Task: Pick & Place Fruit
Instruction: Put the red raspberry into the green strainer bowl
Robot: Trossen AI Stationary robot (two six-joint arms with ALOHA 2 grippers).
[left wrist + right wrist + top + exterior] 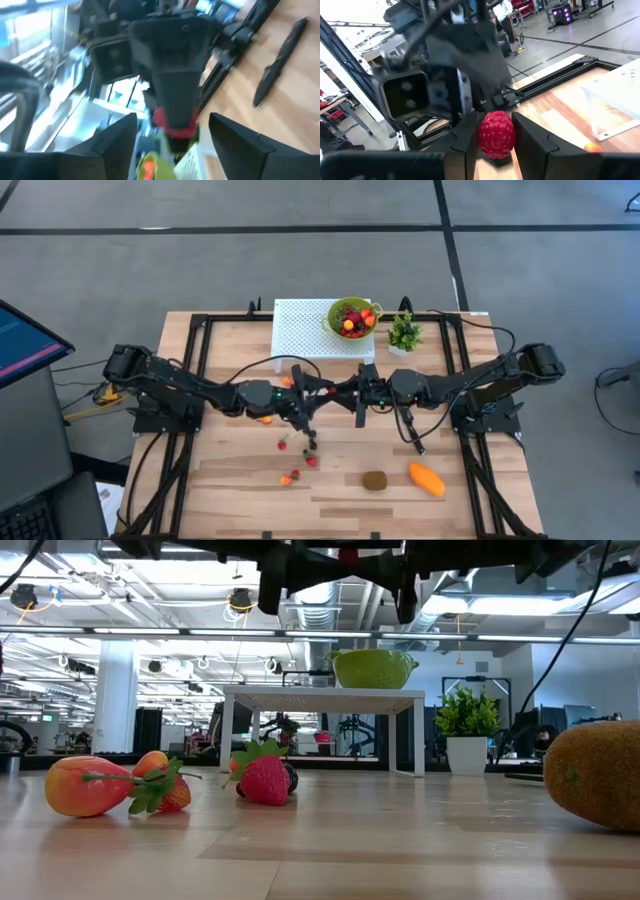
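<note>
Wooden planks made up the worktop [330, 500], ringed by a black frame on a grey floor. At the centre of the high view the two pincers met tip to tip, and between the fingers of the right pincer [496, 142] sat a red raspberry [496, 134], clamped from both sides. The left pincer [172, 132] faced it with its fingers [117, 137] spread wide and nothing between them. Below that meeting point, a scatter of small red and orange berries [297, 460] lay on the boards in the lower middle of the high view; from table height a strawberry [266, 778] and an orange-red piece [85, 788] showed among them. Toward the lower right lay a brown kiwi [375, 480] and, just beside it, an orange mango [427, 479], apart from each other. A slim black knife [410, 430] lay above them, near the right arm. In the upper middle stood a white perforated stand [305, 330] carrying a green bowl [335, 325] with fruit inside, and a small potted plant [404, 334] stood just right of it.
</note>
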